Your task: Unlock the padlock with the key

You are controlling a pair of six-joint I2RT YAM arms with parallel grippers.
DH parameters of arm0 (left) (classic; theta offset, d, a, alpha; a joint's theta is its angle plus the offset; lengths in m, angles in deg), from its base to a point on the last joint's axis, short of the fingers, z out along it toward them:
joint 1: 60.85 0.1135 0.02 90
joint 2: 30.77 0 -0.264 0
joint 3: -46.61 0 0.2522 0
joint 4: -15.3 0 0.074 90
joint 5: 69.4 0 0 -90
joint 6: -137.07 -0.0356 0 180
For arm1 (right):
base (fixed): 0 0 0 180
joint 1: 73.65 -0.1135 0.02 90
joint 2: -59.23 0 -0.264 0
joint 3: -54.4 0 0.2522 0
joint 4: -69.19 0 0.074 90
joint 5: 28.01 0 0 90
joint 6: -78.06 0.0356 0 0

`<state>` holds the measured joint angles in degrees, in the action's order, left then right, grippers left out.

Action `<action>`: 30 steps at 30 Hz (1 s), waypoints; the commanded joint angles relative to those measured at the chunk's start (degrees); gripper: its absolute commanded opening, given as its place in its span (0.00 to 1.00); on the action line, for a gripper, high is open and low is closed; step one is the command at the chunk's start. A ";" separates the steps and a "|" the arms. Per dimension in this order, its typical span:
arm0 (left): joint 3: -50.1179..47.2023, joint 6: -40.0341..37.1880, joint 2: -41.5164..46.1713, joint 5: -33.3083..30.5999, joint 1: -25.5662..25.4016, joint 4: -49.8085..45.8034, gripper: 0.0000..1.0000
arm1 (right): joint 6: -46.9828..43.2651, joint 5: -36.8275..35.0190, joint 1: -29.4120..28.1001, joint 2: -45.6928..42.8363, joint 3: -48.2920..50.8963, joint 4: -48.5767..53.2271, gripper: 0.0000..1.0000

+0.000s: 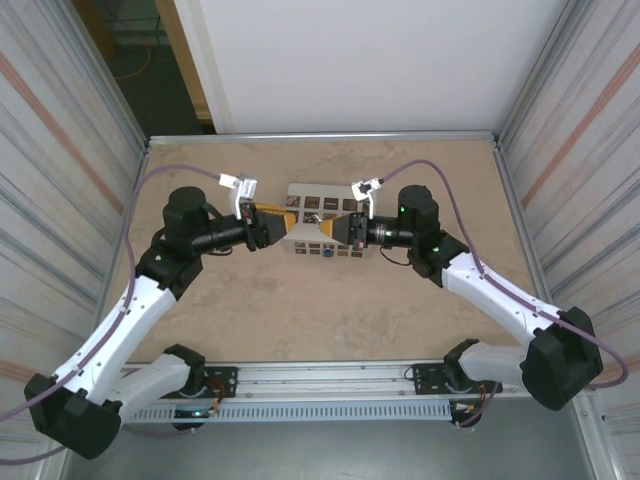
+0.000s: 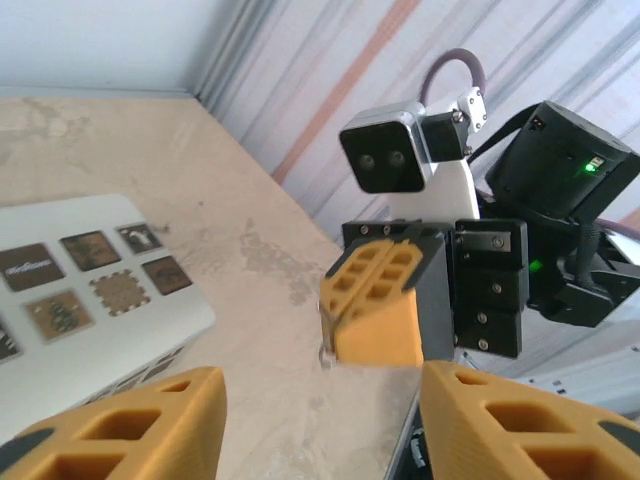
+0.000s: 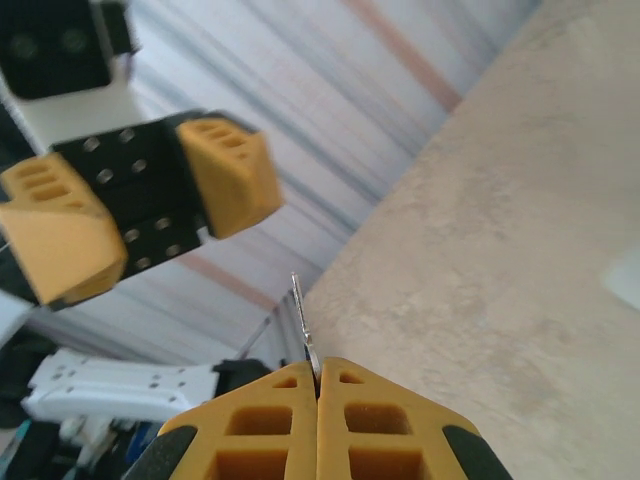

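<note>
Beige tabletop (image 1: 300, 300) underneath, right pincer (image 3: 318, 375) clamps key (image 3: 303, 322).

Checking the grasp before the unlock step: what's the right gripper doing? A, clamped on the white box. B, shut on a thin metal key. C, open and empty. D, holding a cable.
B: in the right wrist view the right gripper is shut, with the key poking out from between its fingers.

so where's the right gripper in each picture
top external: right gripper at centre, by the white box.
left wrist: right gripper mid-frame, shut.
right wrist: right gripper bottom centre, pinching the key.
shared landmark: the open left gripper facing it.
</note>
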<state>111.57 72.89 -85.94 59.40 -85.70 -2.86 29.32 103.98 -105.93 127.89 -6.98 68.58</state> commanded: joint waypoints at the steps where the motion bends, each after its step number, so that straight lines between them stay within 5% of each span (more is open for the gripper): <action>1: -3.79 -3.87 0.53 -5.01 0.14 -4.42 0.59 | -0.41 -2.45 4.39 -0.59 3.24 3.77 0.00; 12: -18.69 -1.12 -8.02 -9.35 -2.92 13.13 0.67 | 2.39 -0.07 14.43 9.51 6.84 -1.92 0.00; 30: -15.46 -3.73 -32.42 -10.38 -2.80 30.69 0.66 | 1.17 0.12 16.29 27.86 -0.20 -5.15 0.00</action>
<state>94.11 70.84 -116.72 49.39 -88.62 23.61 31.26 103.83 -90.01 154.28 -6.01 63.64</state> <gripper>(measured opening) 0.665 0.055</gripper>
